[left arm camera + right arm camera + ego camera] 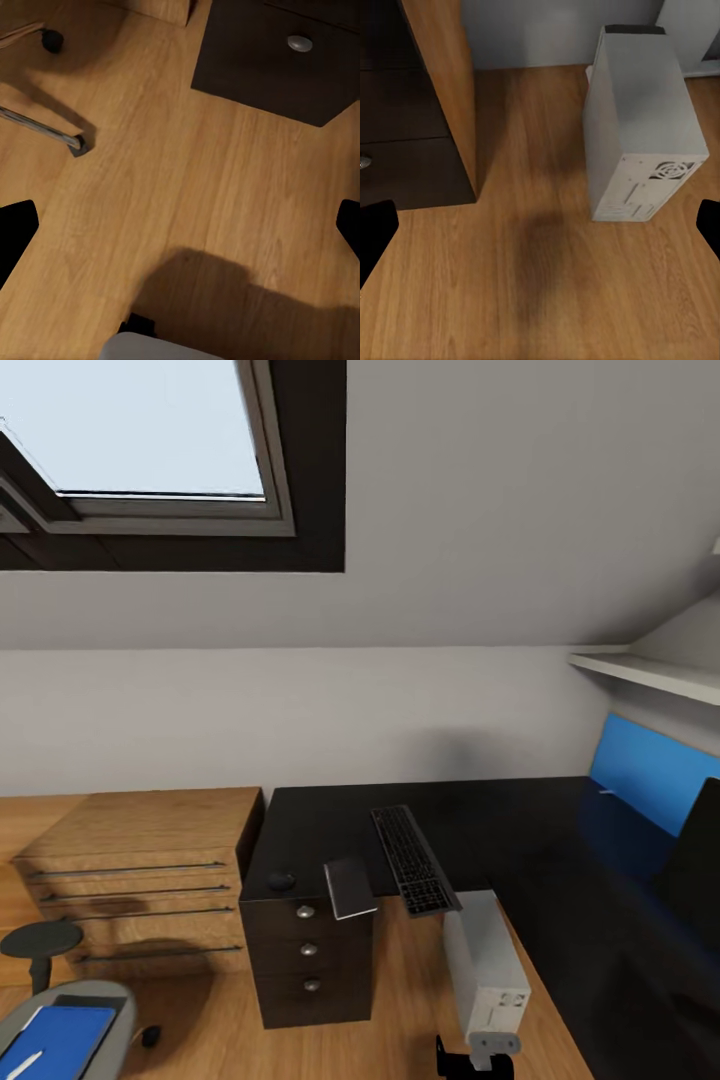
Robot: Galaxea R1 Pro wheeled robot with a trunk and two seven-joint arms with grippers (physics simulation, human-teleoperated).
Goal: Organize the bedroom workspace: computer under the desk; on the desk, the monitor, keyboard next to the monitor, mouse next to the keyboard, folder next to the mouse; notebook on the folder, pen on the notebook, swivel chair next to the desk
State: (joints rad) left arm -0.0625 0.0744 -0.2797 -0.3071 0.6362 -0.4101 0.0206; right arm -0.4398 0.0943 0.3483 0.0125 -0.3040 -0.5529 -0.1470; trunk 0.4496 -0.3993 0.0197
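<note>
**A:** Head view first. What sits on the counter (520, 830)?

**B:** The keyboard (413, 859) lies on the black top, its near end jutting over the front edge. Just to its left the notebook (350, 887) also hangs over that edge, above the black drawers (310, 960). A small dark mouse (281, 881) rests left of the notebook. At the far right edge a dark slab that may be the monitor (700, 860) stands before a blue panel (650, 770).

**A:** And the rest?

**B:** The computer (485, 970) stands on the wooden floor (400, 1040) below the keyboard. At the lower left corner, the swivel chair (70, 1020) carries the folder (58, 1035) with the pen (22, 1065) on it. A low wooden chest of drawers (140, 870) sits against the wall.

**A:** Left wrist view?

**B:** The left pincer (180, 232) is spread wide, its dark fingertips (15, 232) at the frame's edges, over bare floor. A drawer with a silver knob (300, 43) lies well ahead, and a chrome chair leg (45, 131) off to one side; nothing is between the fingers.

**A:** Right wrist view?

**B:** The right pincer (540, 232) is likewise wide apart, holding nothing. The computer stands near, ahead and to one side, its vented back panel facing the camera; the drawers lie on the other side.
</note>
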